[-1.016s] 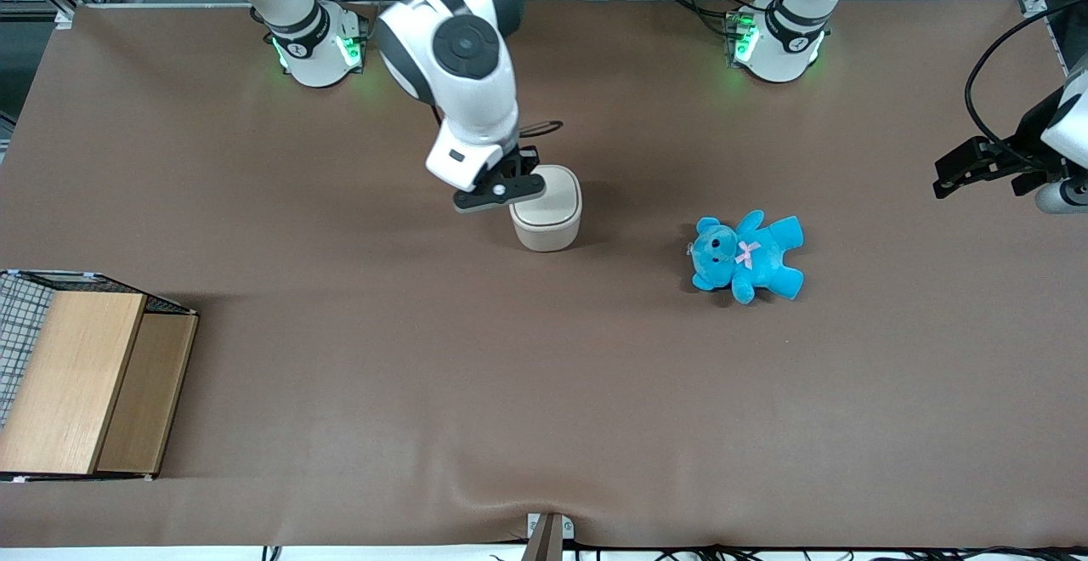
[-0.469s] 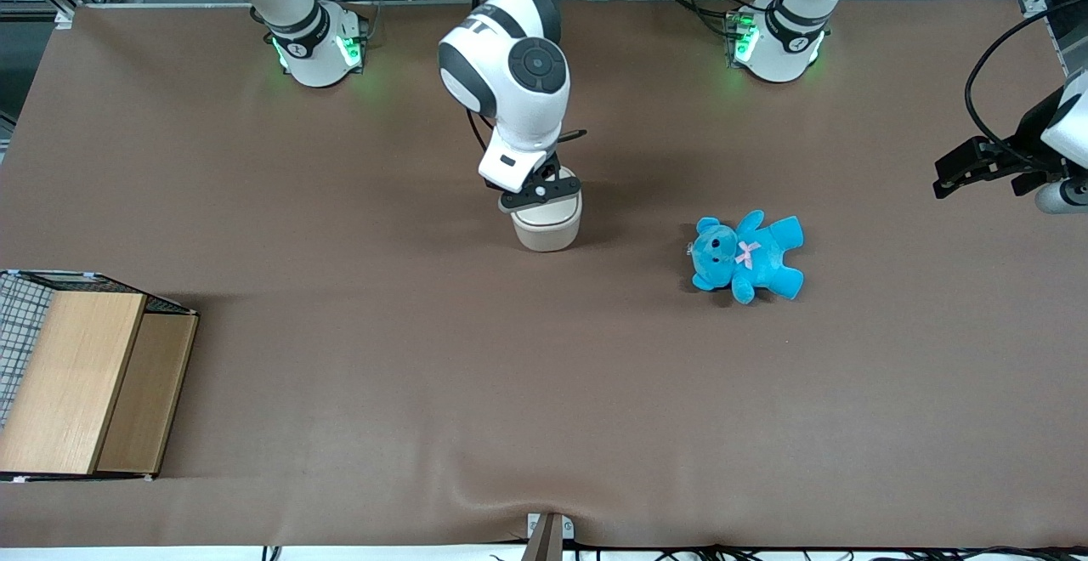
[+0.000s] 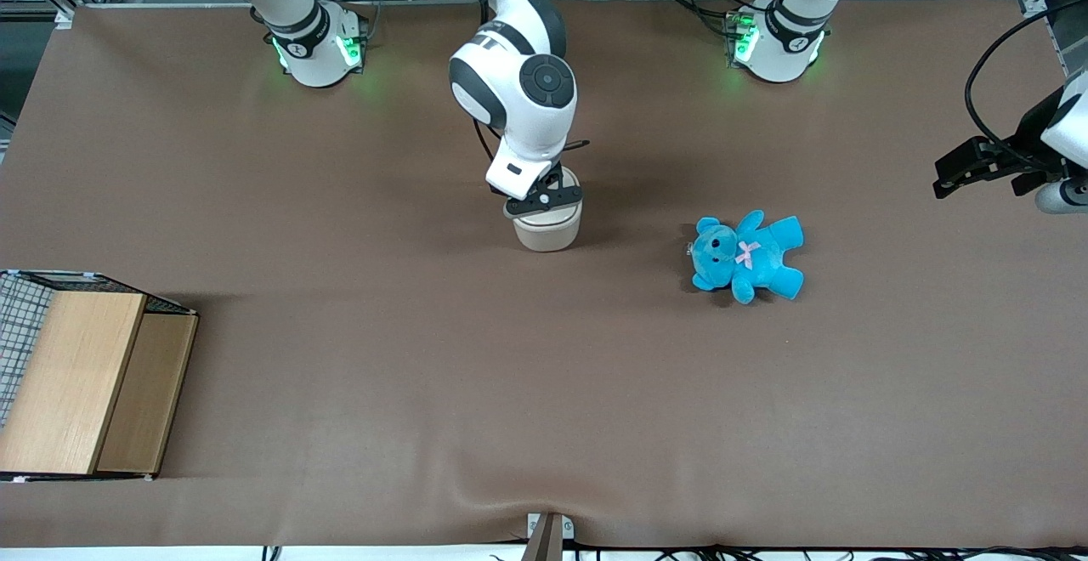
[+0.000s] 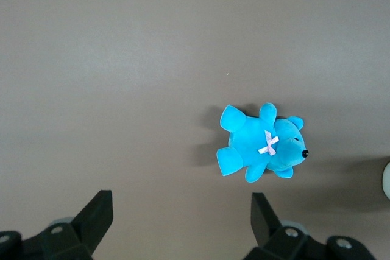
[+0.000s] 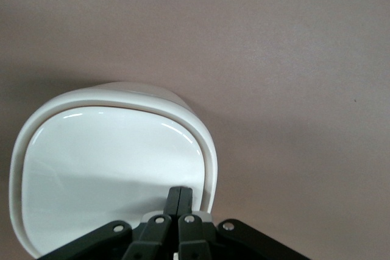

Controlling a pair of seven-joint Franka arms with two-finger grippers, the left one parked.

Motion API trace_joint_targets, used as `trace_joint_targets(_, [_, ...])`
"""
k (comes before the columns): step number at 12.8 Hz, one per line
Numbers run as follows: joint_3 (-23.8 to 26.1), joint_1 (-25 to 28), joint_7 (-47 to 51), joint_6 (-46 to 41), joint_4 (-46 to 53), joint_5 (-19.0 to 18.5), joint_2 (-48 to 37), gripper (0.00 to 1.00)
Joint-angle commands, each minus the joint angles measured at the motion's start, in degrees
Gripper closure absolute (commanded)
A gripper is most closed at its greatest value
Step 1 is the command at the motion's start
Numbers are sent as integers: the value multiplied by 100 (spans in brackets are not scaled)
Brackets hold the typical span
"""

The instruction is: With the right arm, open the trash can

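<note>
The cream-white trash can (image 3: 546, 231) stands mid-table with its flip lid (image 5: 103, 162) closed and flat. The right arm (image 3: 527, 106) reaches down over it. Its black gripper (image 3: 548, 195) sits right on top of the can, at the part of the lid farther from the front camera. In the right wrist view the gripper (image 5: 180, 194) is shut, fingers pressed together with nothing between them, their tips on the lid close to its rim. The can's wall nearest the front camera shows; the rest of the top is hidden by the gripper.
A blue teddy bear (image 3: 746, 255) lies on the brown table toward the parked arm's end, also seen in the left wrist view (image 4: 261, 147). A wooden box with a wire cage (image 3: 81, 378) sits toward the working arm's end, nearer the front camera.
The right arm swung from beside the can to over it and lowered. The shut gripper moved from the can's edge onto the lid. The can and the bear have not moved.
</note>
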Motion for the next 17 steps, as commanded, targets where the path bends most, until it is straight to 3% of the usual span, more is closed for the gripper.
trace_joint_targets(1, [-75, 146, 321, 149, -22, -60, 148, 100])
trace_joint_targets(5, [-75, 77, 402, -42, 179, 71, -8, 100])
trace_joint_targets(8, [-92, -353, 332, -1182, 968, 509, -325, 95])
trace_joint_targets(10, [-101, -651, 323, -1868, 1496, 546, -395, 87])
trace_joint_targets(12, [-119, -1081, 96, -2327, 1630, 520, -789, 62])
trace_joint_targets(13, [-127, -1397, -376, -2538, 1622, 494, -1087, 5])
trace_joint_targets(14, [-128, -1705, -798, -2818, 1613, 450, -1351, 0])
trace_joint_targets(17, [-128, -2689, -1424, -3460, 1613, 161, -2020, 0])
